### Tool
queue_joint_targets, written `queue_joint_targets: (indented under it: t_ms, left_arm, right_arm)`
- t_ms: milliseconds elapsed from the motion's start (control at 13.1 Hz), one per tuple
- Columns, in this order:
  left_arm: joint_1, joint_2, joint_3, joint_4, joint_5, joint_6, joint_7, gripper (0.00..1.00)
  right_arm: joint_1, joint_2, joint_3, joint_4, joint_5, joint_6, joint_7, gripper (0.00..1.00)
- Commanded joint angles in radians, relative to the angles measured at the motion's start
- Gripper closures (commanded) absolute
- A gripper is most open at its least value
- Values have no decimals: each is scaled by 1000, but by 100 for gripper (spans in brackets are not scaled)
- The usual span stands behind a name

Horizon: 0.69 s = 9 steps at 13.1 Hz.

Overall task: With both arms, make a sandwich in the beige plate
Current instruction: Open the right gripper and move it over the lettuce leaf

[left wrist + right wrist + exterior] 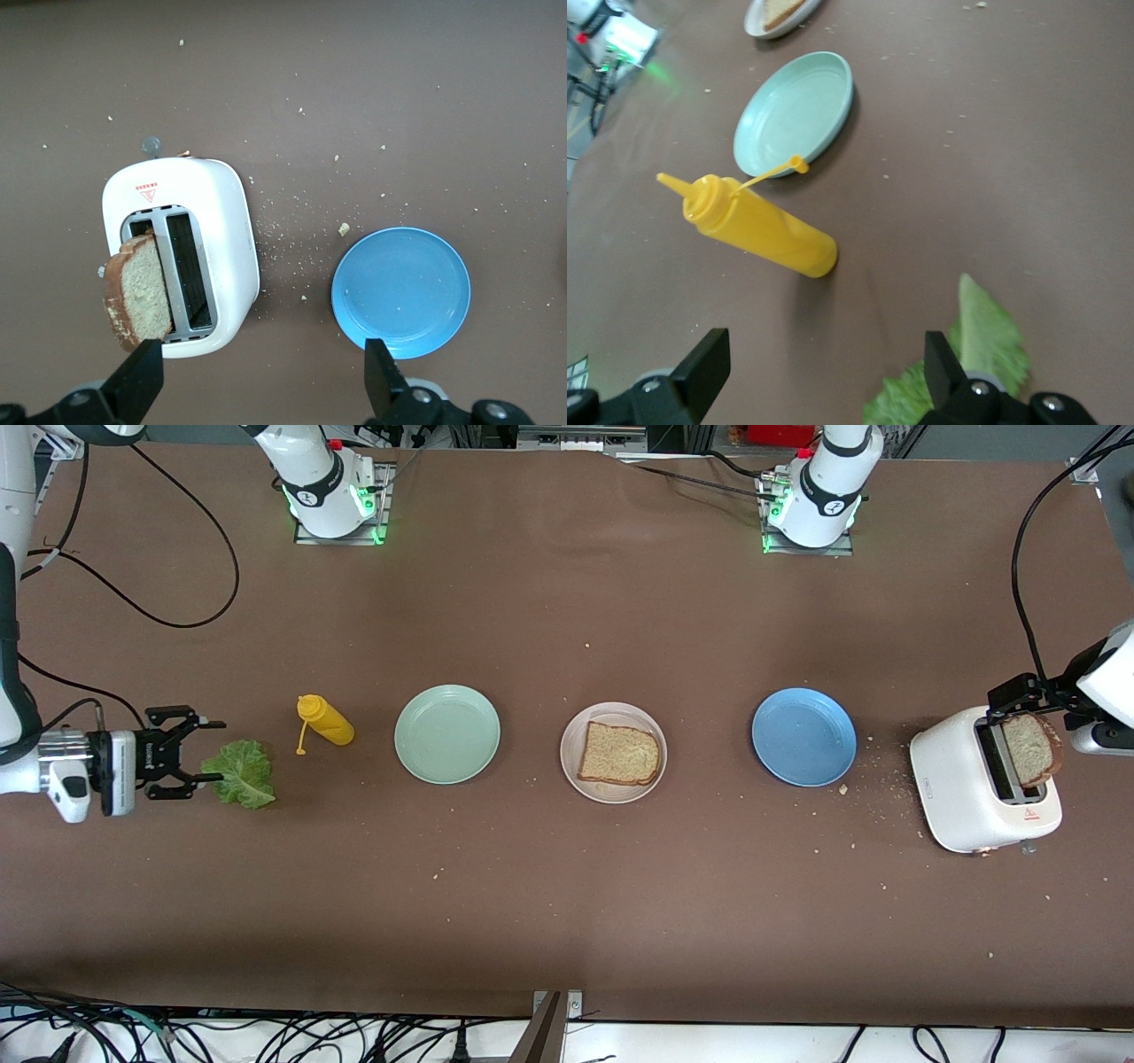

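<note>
Toast point(620, 753), square and grainy, lies on round beige plate point(655, 778); both tools spread wide, empty.

The brown table point(567, 886) carries lettuce point(241, 774), mustard bottle point(326, 721), three plates, toaster point(979, 797) and crumbs.

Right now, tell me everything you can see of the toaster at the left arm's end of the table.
The toaster is a white, glossy two-slot pop-up model with rounded corners, standing upright on the brown table. A red warning triangle marks its top. One slot is empty; a brown slice of toast stands tilted out of the other. Crumbs lie scattered on the table toward the blue plate. The left gripper is over it, jaws open, touching neither toaster nor slice.
</note>
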Motion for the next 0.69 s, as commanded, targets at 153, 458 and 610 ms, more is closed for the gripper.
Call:
queue_joint_targets:
  t_ms: [153,458,610]
  left_arm:
    - [10,20,8,15,-29,9,19,0]
    - [27,40,10,46,-29,28,19,0]
    - [28,40,10,46,-27,28,18,0]
  right_arm:
    - [63,-111,6,88,-199,20,366,3]
    - [136,-210,8,88,-296,41,591,2]
    - [176,-238,11,88,-315,41,645,2]
